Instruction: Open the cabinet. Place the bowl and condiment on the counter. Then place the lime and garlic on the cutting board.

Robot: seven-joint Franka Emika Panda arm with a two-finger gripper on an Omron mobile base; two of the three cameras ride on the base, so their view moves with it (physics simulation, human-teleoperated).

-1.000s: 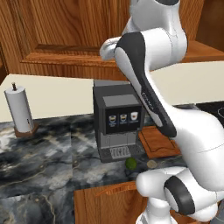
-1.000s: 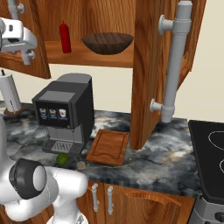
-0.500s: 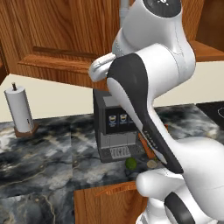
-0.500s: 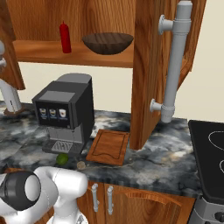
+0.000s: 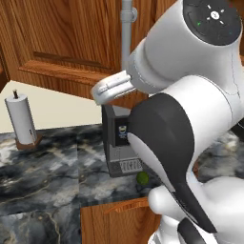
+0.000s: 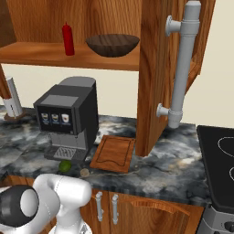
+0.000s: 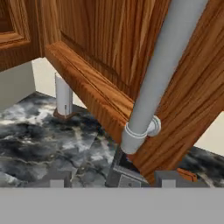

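**Progress.** The cabinet stands open: its right door is swung out edge-on, with the grey bar handle facing the room, and the shelf inside is exposed. I judge step one done or all but done.

Nothing else has started.
- The bowl and the condiment are on the cabinet shelf, the bottle upright to the left of the bowl and apart from it.
- The lime and the garlic lie close together near the front edge of the worktop. They are before the coffee machine and off the front left corner of the cutting board.
- The board is bare and lies mid-worktop, between the machine and the open door.

Four placements remain.

**Gripper.** In the hand view the gripper looks along a door handle. The jaws stand wide, one tip either side of the bar's lower end. They hold nothing, and I see no contact with the bar.

**Change from the earlier frames.**
- A second ago the hand sat at the upper left of the right base view, by the left door.
- The arm has since swung, and its upper links now crowd the left base view.
- In that view the door panel and its handle have come round to the upper middle.
- The bowl, condiment, lime, garlic and board have not moved.
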